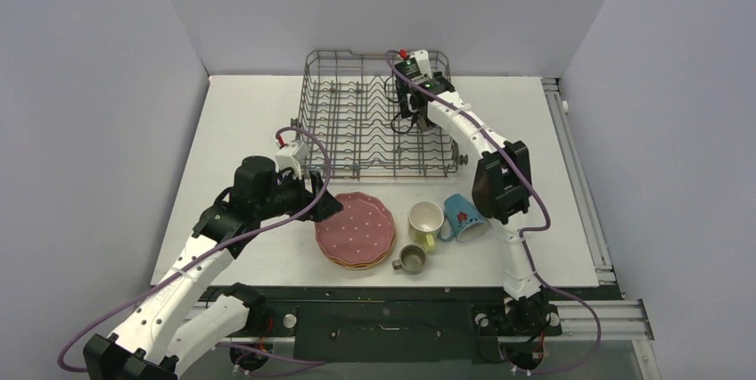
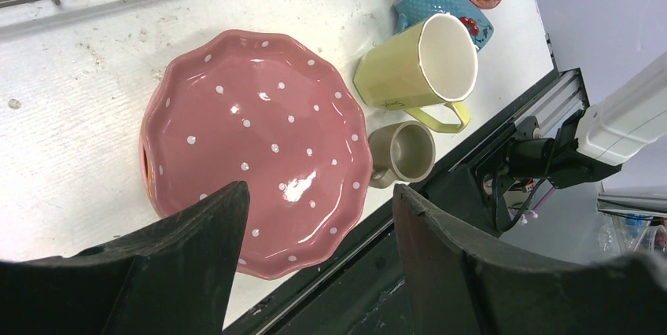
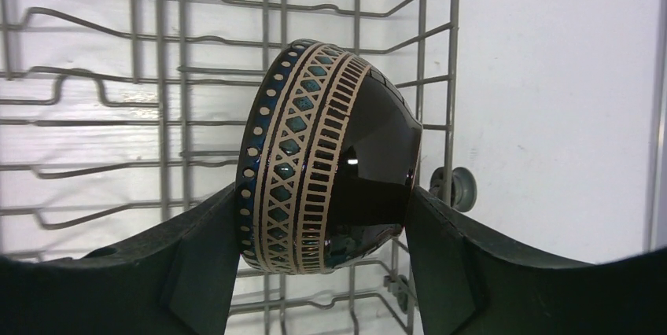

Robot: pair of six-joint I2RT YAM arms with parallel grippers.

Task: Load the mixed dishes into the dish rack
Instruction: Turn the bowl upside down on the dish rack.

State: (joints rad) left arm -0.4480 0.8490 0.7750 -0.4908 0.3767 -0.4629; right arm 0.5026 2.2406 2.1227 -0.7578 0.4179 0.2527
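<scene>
While right claw clamps dark bowl on edge, mouth sideways, rack lies directly beneath, its right wall just beside bowl; you'd likely lower straight down. Left claw, spread apart, empty, hovers over pink plate on counter, far nearer it than right claw.

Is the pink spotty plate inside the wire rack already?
No, the pink plate lies flat on the table, outside the dish rack, on the side nearer the arm bases.
</scene>
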